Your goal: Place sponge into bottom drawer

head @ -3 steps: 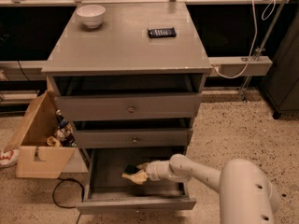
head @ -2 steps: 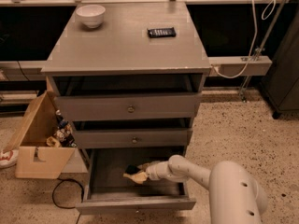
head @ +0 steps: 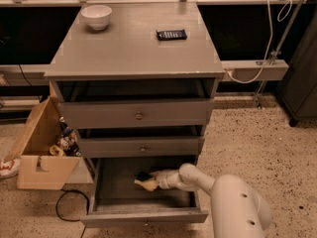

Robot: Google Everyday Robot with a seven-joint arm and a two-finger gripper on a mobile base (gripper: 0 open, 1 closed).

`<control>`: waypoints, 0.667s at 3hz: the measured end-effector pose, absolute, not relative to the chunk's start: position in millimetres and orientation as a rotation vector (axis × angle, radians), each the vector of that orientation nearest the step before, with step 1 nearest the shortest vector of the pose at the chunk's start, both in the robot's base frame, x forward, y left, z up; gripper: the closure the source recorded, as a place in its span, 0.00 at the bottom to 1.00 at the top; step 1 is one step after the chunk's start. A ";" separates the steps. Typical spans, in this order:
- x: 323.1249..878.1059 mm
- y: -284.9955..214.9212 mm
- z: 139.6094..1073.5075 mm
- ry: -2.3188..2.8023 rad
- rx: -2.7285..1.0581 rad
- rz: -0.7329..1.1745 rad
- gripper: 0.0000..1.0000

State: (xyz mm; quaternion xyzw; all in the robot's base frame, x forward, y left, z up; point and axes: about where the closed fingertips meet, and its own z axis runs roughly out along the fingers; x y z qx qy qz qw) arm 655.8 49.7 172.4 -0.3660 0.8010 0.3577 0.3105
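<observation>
View: camera view, looking down on the front of a grey cabinet.
Bottom drawer: pulled well out, so the tray is open from above. Its plain front panel faces the camera.
Upper drawers: the top drawer and the middle drawer each carry a round knob. Neither is pulled out as far as the bottom drawer.
Arm: white, entering from the lower right and reaching over the drawer's right side down into the tray.
Claw: inside the tray, near its middle and toward the back.
Claw state: cannot tell whether it is clamped on the sponge or has let go.
Sponge: at the tip of the claw and within the drawer's outline, with pale yellow foam below and a dark layer on top.
Surface: carries a white bowl and a black remote, both well apart from the work.
Floor: an open cardboard box stands to the left of the cabinet.
Done, as judged: the drawer is open and the sponge has been brought inside it.
Left, as judged: lift the claw clear of the drawer without dragging the sponge out.
</observation>
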 end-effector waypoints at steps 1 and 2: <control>660.5 40.5 165.8 2.123 -0.946 0.937 0.02; 658.3 19.7 173.0 2.102 -0.880 0.925 0.00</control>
